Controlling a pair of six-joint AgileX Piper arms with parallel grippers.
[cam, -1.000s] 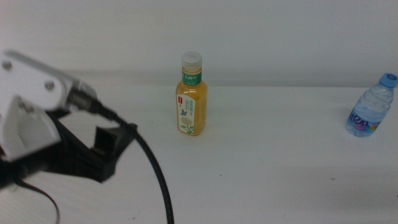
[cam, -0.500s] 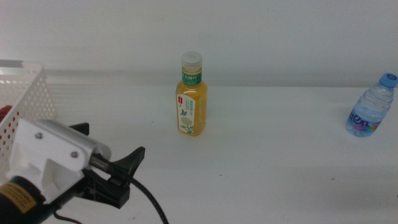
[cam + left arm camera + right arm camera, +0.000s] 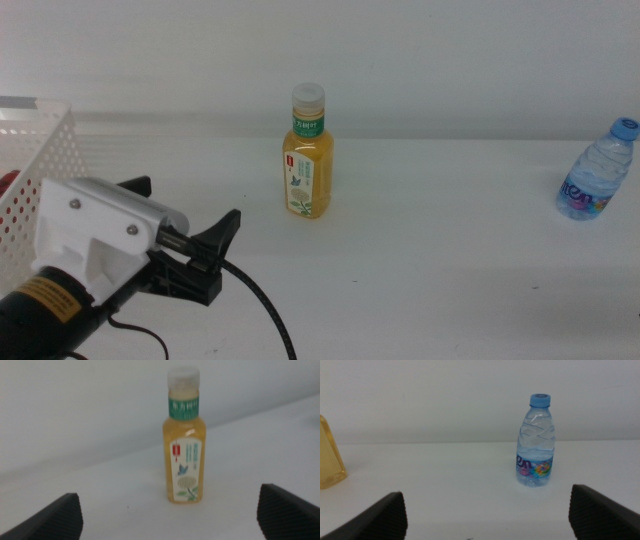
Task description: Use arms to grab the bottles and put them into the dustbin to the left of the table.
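Observation:
The yellow juice bottle (image 3: 307, 160) stands upright at the middle of the white table (image 3: 430, 280). My left gripper (image 3: 190, 200) is low at the front left, open and empty, its fingers pointing at the bottle from some way off. In the left wrist view the juice bottle (image 3: 184, 455) stands ahead, centred between the wide-open jaws of the left gripper (image 3: 170, 515). The clear water bottle (image 3: 595, 175) stands at the far right. The right gripper (image 3: 487, 515) is open and empty, facing the water bottle (image 3: 536, 445); it is out of the middle view.
The white perforated dustbin (image 3: 40, 150) stands at the left edge, just behind my left gripper. A bit of red (image 3: 7, 181) shows inside it. The juice bottle's edge (image 3: 330, 462) shows in the right wrist view.
My left gripper has come down from in front of the dustbin, which now shows, and moved slightly right toward the juice bottle. Both bottles have stayed put.

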